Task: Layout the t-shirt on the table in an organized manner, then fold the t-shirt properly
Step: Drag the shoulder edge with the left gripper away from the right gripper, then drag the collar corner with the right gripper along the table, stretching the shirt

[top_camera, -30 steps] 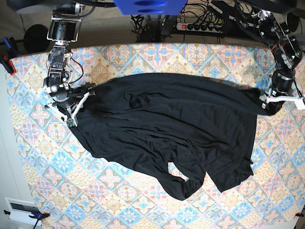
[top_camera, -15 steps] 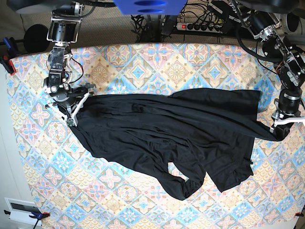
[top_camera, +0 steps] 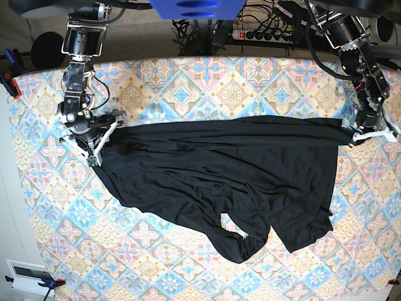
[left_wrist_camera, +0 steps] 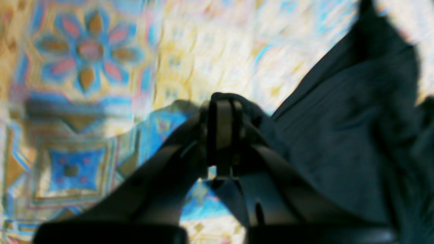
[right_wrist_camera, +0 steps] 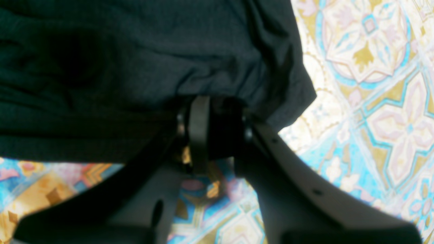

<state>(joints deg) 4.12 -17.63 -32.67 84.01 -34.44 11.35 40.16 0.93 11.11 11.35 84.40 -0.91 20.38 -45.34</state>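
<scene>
The black t-shirt (top_camera: 219,169) lies spread across the patterned table (top_camera: 188,81). Its upper edge is stretched in a straight line between both grippers. My left gripper (top_camera: 352,136) is at the right side of the base view, shut on one corner of that edge. In the left wrist view the left gripper (left_wrist_camera: 222,125) pinches a fold of the t-shirt (left_wrist_camera: 339,128). At the left of the base view, my right gripper (top_camera: 105,133) is at the other corner. The right wrist view shows the right gripper (right_wrist_camera: 212,128) part open at the hem of the t-shirt (right_wrist_camera: 118,67). A sleeve hangs crumpled at the lower middle.
A power strip with cables (top_camera: 263,34) sits behind the table's far edge. A red clamp (top_camera: 11,84) grips the left edge, and a white box (top_camera: 28,276) stands off the near left corner. Patterned cloth shows along the front and far sides.
My left gripper swung toward the near side and back while holding the cloth, and the bunched upper edge of the t-shirt is now pulled straight. The right arm has not moved.
</scene>
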